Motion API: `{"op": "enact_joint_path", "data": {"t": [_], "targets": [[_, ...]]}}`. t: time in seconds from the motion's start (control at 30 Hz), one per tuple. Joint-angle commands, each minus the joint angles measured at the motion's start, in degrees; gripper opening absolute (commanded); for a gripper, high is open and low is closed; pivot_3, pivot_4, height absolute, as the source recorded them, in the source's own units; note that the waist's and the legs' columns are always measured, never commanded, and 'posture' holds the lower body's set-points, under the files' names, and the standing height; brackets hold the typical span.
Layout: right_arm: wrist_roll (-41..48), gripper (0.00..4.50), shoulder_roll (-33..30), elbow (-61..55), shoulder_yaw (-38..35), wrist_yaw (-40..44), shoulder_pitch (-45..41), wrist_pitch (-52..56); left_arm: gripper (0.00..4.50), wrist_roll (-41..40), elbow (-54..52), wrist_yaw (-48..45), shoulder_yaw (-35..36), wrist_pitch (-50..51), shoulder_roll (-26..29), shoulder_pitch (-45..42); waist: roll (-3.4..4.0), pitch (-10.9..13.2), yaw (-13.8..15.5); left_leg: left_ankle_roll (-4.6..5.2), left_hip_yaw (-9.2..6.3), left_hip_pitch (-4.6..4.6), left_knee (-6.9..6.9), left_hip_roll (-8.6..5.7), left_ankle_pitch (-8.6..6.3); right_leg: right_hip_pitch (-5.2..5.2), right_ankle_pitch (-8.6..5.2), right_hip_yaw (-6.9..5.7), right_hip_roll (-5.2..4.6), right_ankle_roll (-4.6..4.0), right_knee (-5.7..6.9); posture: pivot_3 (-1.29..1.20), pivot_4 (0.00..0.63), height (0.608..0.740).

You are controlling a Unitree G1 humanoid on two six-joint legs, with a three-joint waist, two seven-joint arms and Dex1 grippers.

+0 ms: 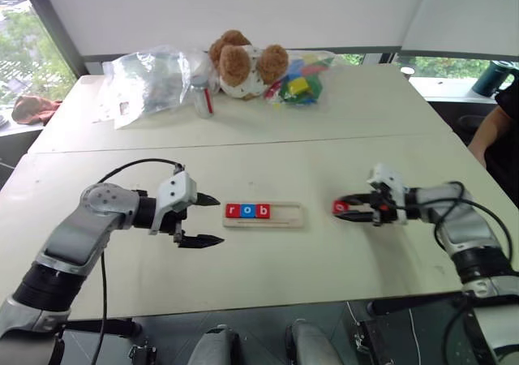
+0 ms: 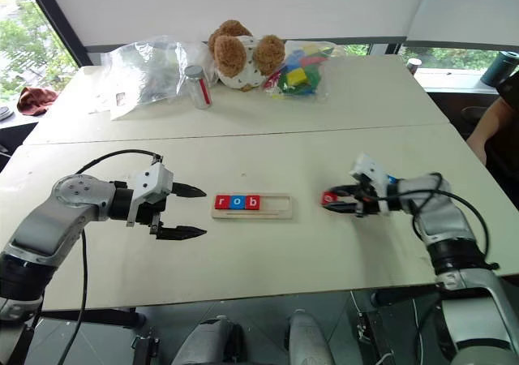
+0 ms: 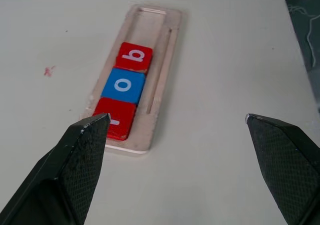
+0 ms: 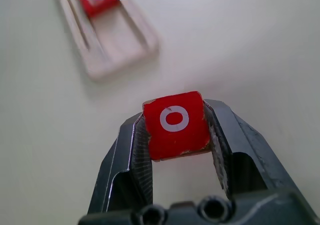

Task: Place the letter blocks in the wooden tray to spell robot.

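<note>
The left gripper (image 1: 199, 220) hangs with its two black fingers spread wide, pointing toward 3 o'clock, forearm bent inward. The right gripper (image 1: 343, 209) points toward 9 o'clock, its fingers clamped on a red tile (image 4: 175, 124).

An office-like test room: two pale tables (image 1: 268, 150) pushed together below windows (image 1: 24, 40) with white blinds (image 1: 227, 8) along the frame's top; a teddy bear (image 1: 243, 63) sits top centre.

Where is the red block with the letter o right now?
The red o block is pinched in the right gripper, above the table, to the right of the wooden tray that already holds r, o, b.
</note>
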Motion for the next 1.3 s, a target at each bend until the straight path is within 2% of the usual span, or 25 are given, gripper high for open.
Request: {"op": "enact_joint_path", "data": {"t": [0.03,0.13,0.37,0.7,1.3], "targets": [[-2.8,1.16,3.8,-3.2,3.5,-4.1,-4.1,2.0,4.50,0.4,0.0,0.1,2.1,-1.3,0.9,-0.8,0.01,0.0,0.3,-0.02,0.00,-0.01,-0.01,0.00,0.01,-0.02,0.00,0.00,0.00,0.00,0.00,0.00,0.150,0.740],[-4.1,1.16,6.6,-5.3,6.0,-6.0,-5.3,4.8,4.50,1.2,0.3,0.8,2.1,-2.1,0.8,-0.7,0.01,0.0,1.1,-0.03,-0.04,-0.08,-0.02,-0.02,0.01,-0.05,0.00,-0.05,-0.04,0.00,-0.02,0.00,0.150,0.740],[-6.8,1.16,6.2,-5.5,10.8,-3.6,-5.2,2.9,4.50,0.3,-4.7,3.6,3.3,-0.6,0.4,2.8,0.00,0.0,1.5,-0.22,-0.08,-0.35,0.04,-0.20,0.11,-0.12,0.00,-0.08,-0.19,0.01,-0.22,0.00,0.150,0.740],[-7.9,1.16,7.8,-4.5,12.6,-3.3,-5.4,2.2,4.50,-0.2,-6.1,5.6,3.8,-0.1,0.1,3.8,0.00,0.0,0.6,-0.03,-0.10,-0.31,0.04,-0.17,0.02,-0.15,0.00,-0.10,-0.13,0.01,-0.12,0.00,0.150,0.740],[-8.6,1.16,10.8,-1.7,12.2,-5.9,-6.3,2.2,4.50,0.5,-4.8,6.1,2.6,-1.0,-1.5,2.5,-0.01,0.0,0.5,-0.08,-0.11,-0.27,0.02,-0.14,0.04,-0.14,0.00,-0.11,-0.08,0.01,-0.11,0.00,0.150,0.740]]}}
